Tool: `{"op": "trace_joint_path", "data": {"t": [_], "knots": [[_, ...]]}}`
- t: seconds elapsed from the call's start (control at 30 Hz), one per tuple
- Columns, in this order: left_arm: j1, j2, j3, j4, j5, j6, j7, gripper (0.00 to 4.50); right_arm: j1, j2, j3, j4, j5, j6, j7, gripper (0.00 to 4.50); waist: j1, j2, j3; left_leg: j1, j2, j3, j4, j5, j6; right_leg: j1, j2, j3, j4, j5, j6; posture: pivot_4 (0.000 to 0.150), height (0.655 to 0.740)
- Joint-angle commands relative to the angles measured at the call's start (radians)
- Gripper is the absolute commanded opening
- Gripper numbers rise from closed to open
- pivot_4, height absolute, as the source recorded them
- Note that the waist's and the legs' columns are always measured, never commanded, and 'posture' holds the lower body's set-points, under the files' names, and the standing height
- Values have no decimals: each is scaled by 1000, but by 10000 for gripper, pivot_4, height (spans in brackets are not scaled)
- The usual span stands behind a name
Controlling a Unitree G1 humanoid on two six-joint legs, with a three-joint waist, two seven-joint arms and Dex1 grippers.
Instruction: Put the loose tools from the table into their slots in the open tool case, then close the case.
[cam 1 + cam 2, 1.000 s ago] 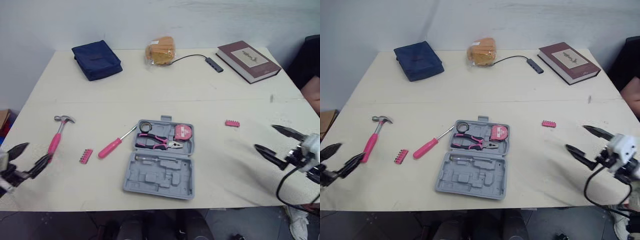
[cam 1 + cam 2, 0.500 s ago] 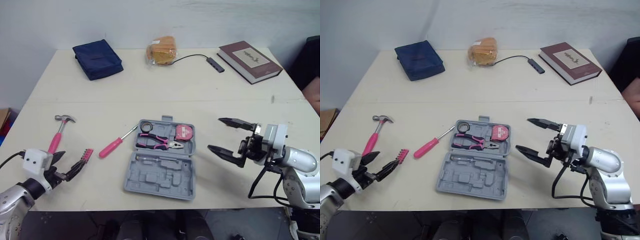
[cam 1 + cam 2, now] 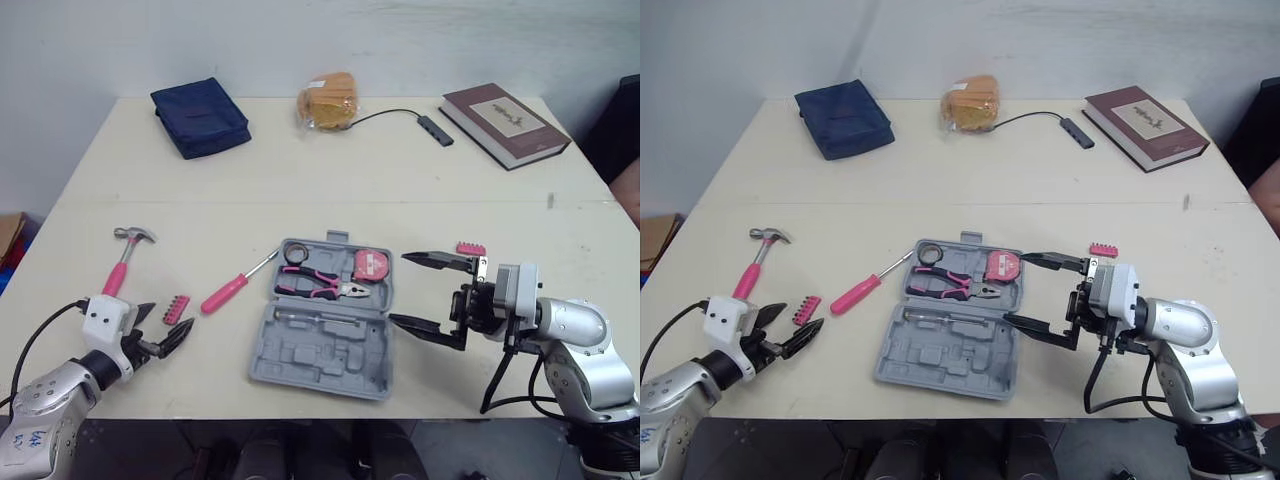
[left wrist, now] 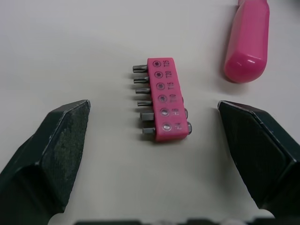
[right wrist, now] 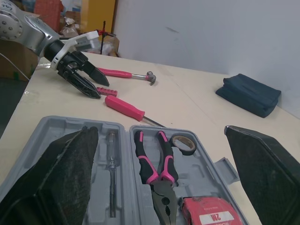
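L gripper [image 3: 171,316] wide open, empty, bit holder [image 4: 161,99] between fingers, lower left | R gripper [image 3: 398,288] wide open, empty, beside tool case [image 3: 320,345], centre | risk: thin strip might have skidded into screwdriver [image 3: 232,290] under uneven pinch

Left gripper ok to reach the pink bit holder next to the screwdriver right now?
Probably yes. The left gripper is open, with the bit holder lying flat between its fingers, clear of the screwdriver handle; nothing blocks it.

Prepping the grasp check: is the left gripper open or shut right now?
Open: the left gripper has its fingers wide apart, flanking the pink bit holder without touching it.
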Motion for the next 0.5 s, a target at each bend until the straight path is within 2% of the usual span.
{"op": "trace_joint_path", "data": {"t": [0.03,0.17,0.3,0.5], "knots": [[-18,-25,94,-22,-75,-66,-21,44230,-1,-7,-12,-46,0,7,-13,45000,1,0,0,0,0,0,0,0,0,0,0,0,0,0,0,1500,7400],[-10,-17,214,-26,-150,-52,-17,44230,5,-3,-8,-48,-8,9,-20,45000,-1,-2,1,-1,1,-1,0,0,0,0,0,1,0,0,0,1500,7400],[-56,46,286,73,-136,-10,32,44230,6,-1,-2,-44,-12,7,-15,45000,1,-2,1,-1,1,-1,0,1,1,0,0,0,-1,0,-1,1500,7400],[-126,151,274,145,-130,158,88,44230,-1,0,6,-33,-14,2,-4,45000,1,-2,1,-1,0,-1,0,1,2,0,0,-2,0,0,0,1500,7400]]}}
